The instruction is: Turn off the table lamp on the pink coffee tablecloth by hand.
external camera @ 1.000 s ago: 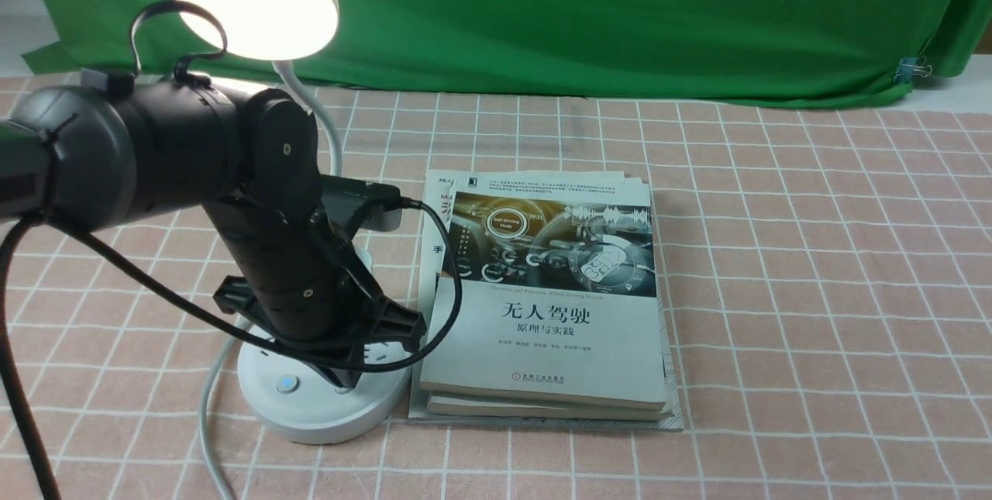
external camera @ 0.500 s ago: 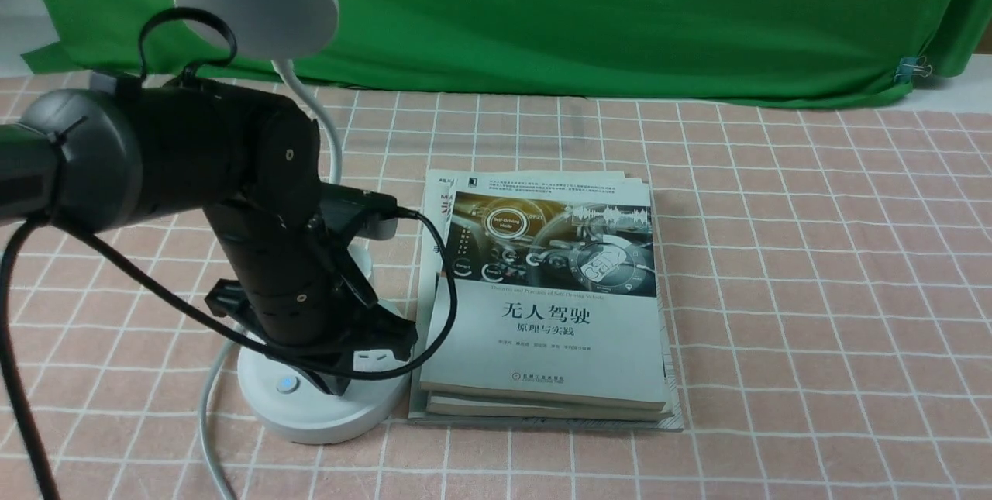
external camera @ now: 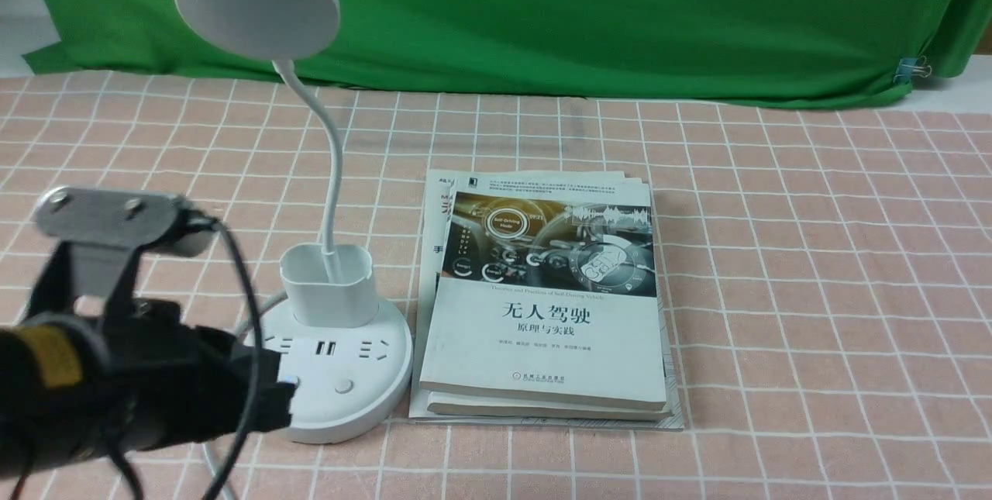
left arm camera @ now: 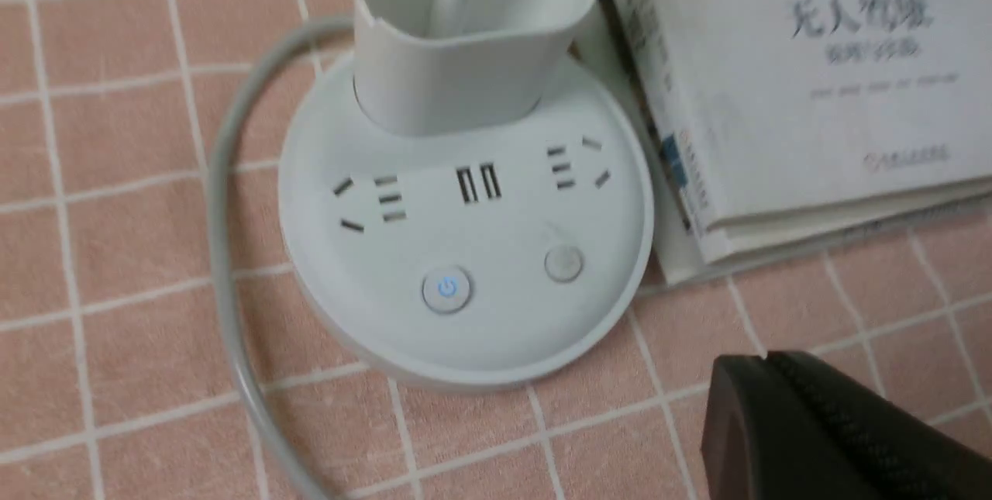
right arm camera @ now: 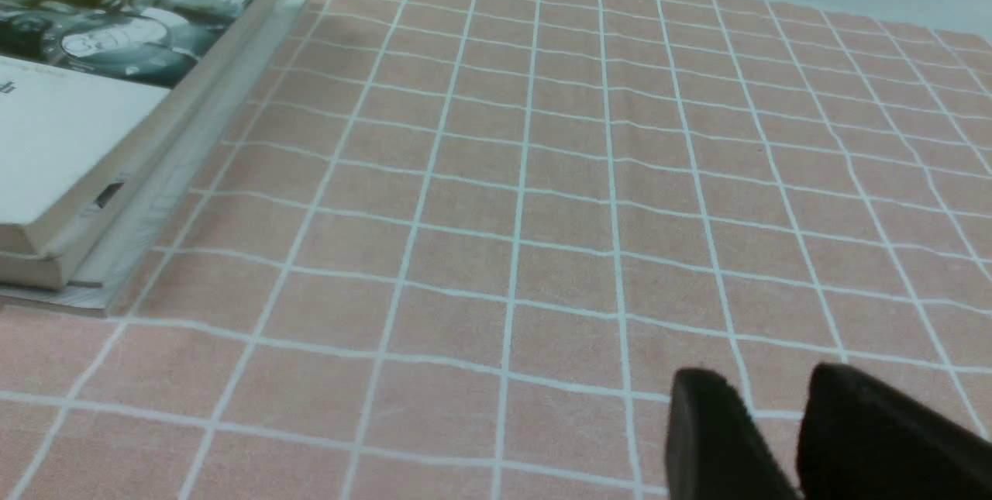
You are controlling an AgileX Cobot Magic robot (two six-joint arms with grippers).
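The white table lamp stands on the pink coffee tablecloth point(external camera: 775, 252). Its disc head point(external camera: 256, 1) is dark. Its round base point(external camera: 364, 395) carries the cup holder point(external camera: 327, 284), sockets and two buttons. In the left wrist view the base point(left arm camera: 465, 329) shows a blue-lit power button point(left arm camera: 446, 289) and a plain button point(left arm camera: 563, 263). My left gripper point(external camera: 271, 399), the hand, is shut and empty, raised at the base's near-left edge; its fingertips point(left arm camera: 763, 364) are off the base. My right gripper point(right arm camera: 771, 387) is slightly open, empty, above bare cloth.
A stack of books point(external camera: 546, 306) lies right against the lamp base; its corner shows in the right wrist view point(right arm camera: 93, 136). The lamp's white cord point(left arm camera: 225, 252) loops past the base's left side. A green backdrop cloth point(external camera: 620, 19) hangs behind.
The lamp head went from lit to dark. My left arm, which stood over the base, has pulled back and up to the near left, uncovering the base and cup holder.
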